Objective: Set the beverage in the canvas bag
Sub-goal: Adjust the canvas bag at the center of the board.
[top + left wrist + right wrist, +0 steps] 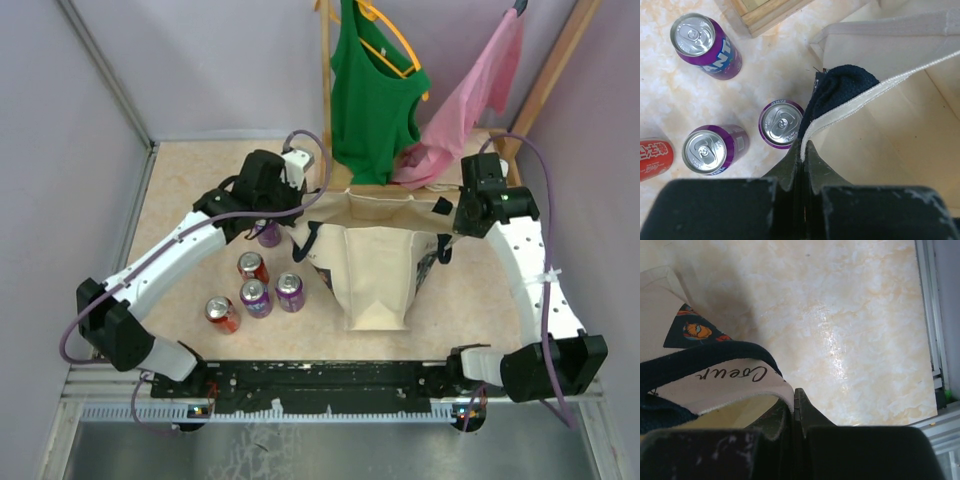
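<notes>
The cream canvas bag (375,265) stands open mid-table, with navy handles. My left gripper (303,222) is shut on the bag's left rim; in the left wrist view the fingertips (804,146) pinch the white rim edge (880,90) beside a navy handle (840,92). My right gripper (447,238) is shut on the right rim; in the right wrist view it (794,399) pinches the printed rim (715,382). Several beverage cans stand left of the bag: purple ones (290,291) (256,297) (268,235) and red ones (252,266) (222,313). A purple can (781,123) stands just left of the rim.
A green tank top (375,90) and a pink garment (465,100) hang on a wooden rack behind the bag; its wooden base (770,12) lies near the far purple can (705,46). Walls close in on both sides. Bare tabletop (865,330) lies right of the bag.
</notes>
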`<action>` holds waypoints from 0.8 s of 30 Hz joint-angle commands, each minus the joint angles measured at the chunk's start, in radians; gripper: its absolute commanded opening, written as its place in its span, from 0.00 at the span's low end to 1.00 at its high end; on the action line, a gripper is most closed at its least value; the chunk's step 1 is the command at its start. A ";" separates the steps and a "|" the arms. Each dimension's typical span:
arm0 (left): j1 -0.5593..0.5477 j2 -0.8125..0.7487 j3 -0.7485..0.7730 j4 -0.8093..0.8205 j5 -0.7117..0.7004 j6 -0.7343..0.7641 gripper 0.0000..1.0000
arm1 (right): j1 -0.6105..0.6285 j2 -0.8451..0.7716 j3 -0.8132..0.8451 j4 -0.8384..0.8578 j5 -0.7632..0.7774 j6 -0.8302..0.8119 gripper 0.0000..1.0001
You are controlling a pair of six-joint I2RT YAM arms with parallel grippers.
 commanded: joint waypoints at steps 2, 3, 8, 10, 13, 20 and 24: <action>0.047 -0.045 -0.017 -0.040 -0.024 0.036 0.00 | -0.044 -0.019 -0.007 0.015 0.052 -0.068 0.00; 0.046 -0.039 -0.010 -0.036 0.004 0.029 0.00 | -0.044 -0.017 -0.018 0.027 0.029 -0.061 0.00; 0.031 -0.002 0.013 0.002 0.117 0.019 0.00 | -0.044 -0.014 -0.047 0.055 -0.028 -0.039 0.00; 0.016 0.016 0.019 0.010 0.135 0.005 0.00 | -0.044 -0.015 -0.052 0.061 -0.043 -0.038 0.00; -0.015 0.029 0.026 0.012 0.160 -0.009 0.00 | -0.043 -0.015 -0.051 0.060 -0.063 -0.039 0.00; -0.061 0.044 -0.001 0.034 0.160 -0.025 0.00 | -0.044 -0.023 -0.086 0.065 -0.097 -0.042 0.06; -0.062 0.060 0.006 0.047 0.144 -0.025 0.00 | -0.043 -0.022 -0.111 0.082 -0.138 -0.039 0.13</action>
